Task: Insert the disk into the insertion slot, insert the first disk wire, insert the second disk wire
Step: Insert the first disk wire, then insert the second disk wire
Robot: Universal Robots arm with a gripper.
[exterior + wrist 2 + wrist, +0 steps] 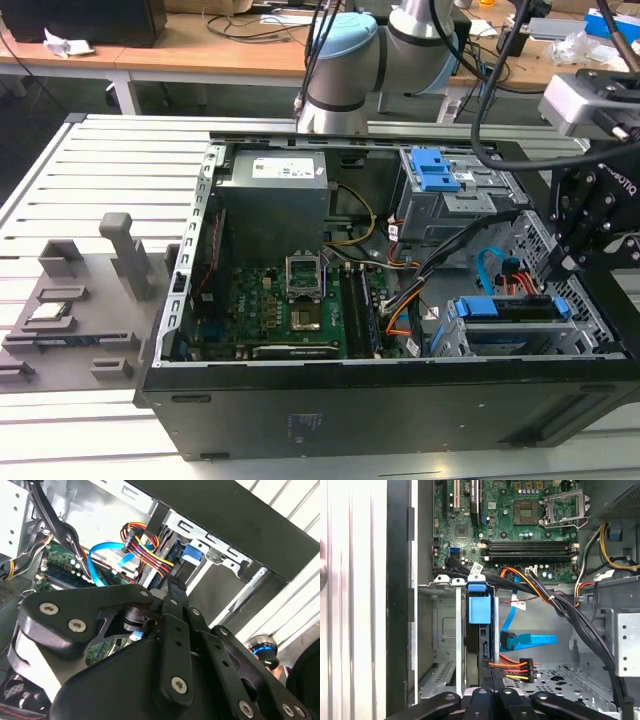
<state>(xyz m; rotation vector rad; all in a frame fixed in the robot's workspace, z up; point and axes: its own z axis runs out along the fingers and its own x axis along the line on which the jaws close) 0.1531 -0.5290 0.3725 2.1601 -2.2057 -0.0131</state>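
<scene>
The disk [480,611], in its bright blue carrier, sits inside the insertion slot [438,630], a perforated silver cage at the case's front corner. In the exterior view the disk [505,309] lies low at the right end of the case. A bundle of orange, red and yellow wires [512,667] runs from the disk's rear edge to a black plug. A blue flat wire [530,640] ends in a dark plug close beside the disk. My gripper [493,681] hovers just behind the disk's rear edge, fingers pressed together, nothing visible between them. The gripper [562,268] hangs above the slot.
The open tower case [300,400] lies on a slatted table. A grey cage with blue tabs [440,170] stands behind the slot. Thick black cables [580,625] cross beside the disk. The motherboard [290,300] and power supply [275,185] take up the case's left half.
</scene>
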